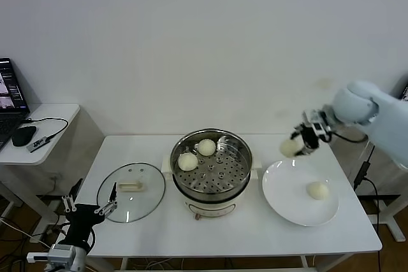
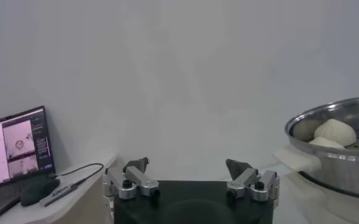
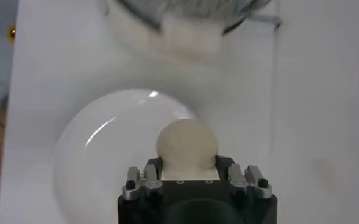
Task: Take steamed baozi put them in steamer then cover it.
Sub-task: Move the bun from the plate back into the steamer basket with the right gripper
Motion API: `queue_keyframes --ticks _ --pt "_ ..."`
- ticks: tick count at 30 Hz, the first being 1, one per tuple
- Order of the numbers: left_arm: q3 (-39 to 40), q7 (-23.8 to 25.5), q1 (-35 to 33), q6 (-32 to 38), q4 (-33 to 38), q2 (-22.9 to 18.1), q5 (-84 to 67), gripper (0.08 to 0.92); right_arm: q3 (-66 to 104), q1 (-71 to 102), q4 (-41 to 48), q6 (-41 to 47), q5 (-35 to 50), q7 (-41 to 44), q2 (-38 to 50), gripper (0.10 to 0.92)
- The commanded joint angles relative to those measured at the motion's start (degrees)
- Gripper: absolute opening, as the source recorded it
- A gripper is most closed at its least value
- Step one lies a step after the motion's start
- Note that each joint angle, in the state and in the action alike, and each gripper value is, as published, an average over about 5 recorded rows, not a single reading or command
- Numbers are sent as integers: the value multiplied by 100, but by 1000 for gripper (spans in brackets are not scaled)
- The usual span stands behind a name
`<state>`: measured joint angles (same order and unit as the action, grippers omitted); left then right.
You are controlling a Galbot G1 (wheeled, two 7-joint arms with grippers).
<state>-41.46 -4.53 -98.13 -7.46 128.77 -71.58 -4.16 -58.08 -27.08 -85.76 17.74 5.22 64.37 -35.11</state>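
Steel steamer [image 1: 211, 167] at frame centre holds two baozi, right claw [image 1: 298, 144] pinches a third baozi [image 1: 289, 148] lifted above the plate [image 1: 280, 199] for transfer, one remains there, left claw [image 1: 89, 208] idles spread lower left beside the cover [image 1: 131, 192].

A plain white wall [image 1: 204, 42] fills the back of the room. In front of it stands a white tabletop [image 1: 242, 234]. To its left, a lower white side table [image 1: 44, 125] carries an open laptop [image 1: 9, 100], a black mouse [image 1: 24, 135] and a cable. Brown floor [image 1: 16, 218] shows beneath it.
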Motion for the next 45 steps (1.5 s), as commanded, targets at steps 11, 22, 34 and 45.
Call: queue_keyframes --ticks 11,22,34,45 --pt "-153 -7 -39 0 9 -33 -7 823 -1256 -613 -142 -665 442 -499 -2185 560" --pt "-180 -8 -19 2 -23 -74 -17 823 -1713 -182 -292 -1829 -734 -719 -2482 560" --pt "-188 -27 -39 16 -82 -114 -39 823 -1689 55 -50 -2535 -1228 -890 -2761 560" --pt "-171 -29 -27 13 -93 -150 -25 823 -1648 65 -112 -2634 -1214 -868 -2731 564"
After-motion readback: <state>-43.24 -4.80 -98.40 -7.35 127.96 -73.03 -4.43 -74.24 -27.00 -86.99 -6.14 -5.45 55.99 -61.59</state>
